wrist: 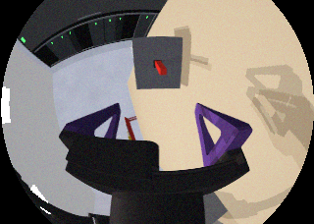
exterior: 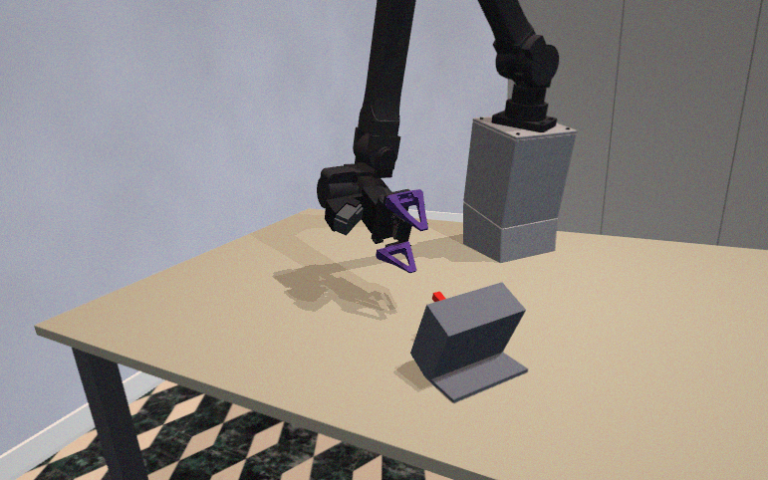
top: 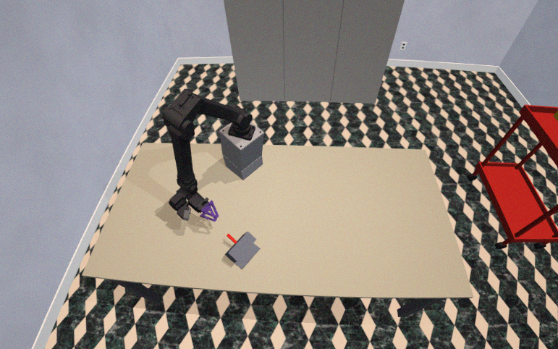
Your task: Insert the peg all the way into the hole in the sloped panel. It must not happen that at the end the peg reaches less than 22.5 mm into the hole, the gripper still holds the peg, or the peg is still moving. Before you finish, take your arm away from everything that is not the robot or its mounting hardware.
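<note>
The grey sloped panel block (top: 243, 249) stands on the beige table near its front left; it also shows in the exterior view (exterior: 465, 333) and the wrist view (wrist: 159, 62). The red peg (top: 231, 237) sticks in the panel's hole with a short end jutting out toward the arm; its tip shows behind the block's top edge (exterior: 437, 295) and end-on in the wrist view (wrist: 159, 67). My gripper (top: 208, 211) (exterior: 404, 232) (wrist: 157, 107), with purple fingers, is open and empty, a little way back from the peg and above the table.
The arm's grey pedestal (top: 242, 149) stands at the table's back left. A red cart (top: 536, 173) is off the table's right side, and a tall grey cabinet (top: 311, 47) stands behind.
</note>
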Robot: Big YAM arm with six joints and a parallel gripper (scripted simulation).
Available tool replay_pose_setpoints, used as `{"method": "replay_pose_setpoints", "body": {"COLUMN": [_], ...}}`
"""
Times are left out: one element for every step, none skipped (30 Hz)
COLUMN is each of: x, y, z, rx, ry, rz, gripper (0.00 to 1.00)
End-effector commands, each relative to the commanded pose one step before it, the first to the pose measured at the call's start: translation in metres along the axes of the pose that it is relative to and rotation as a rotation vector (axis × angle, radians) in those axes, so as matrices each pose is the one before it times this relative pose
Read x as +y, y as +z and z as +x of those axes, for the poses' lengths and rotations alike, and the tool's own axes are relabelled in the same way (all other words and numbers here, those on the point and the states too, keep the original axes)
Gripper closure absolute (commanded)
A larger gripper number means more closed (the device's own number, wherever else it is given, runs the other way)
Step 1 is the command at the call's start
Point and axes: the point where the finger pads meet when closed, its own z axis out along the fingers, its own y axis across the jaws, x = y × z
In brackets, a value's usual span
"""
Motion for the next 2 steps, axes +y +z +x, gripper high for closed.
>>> {"method": "replay_pose_setpoints", "body": {"x": [0.01298, -0.00001], "y": [-0.01194, 0.00000], "z": [-0.01158, 0.00000], "rx": [-0.02345, -0.00001], "ry": [-0.04833, 0.00000], "rz": [-0.00503, 0.00007], "gripper": [0.00, 0.00]}}
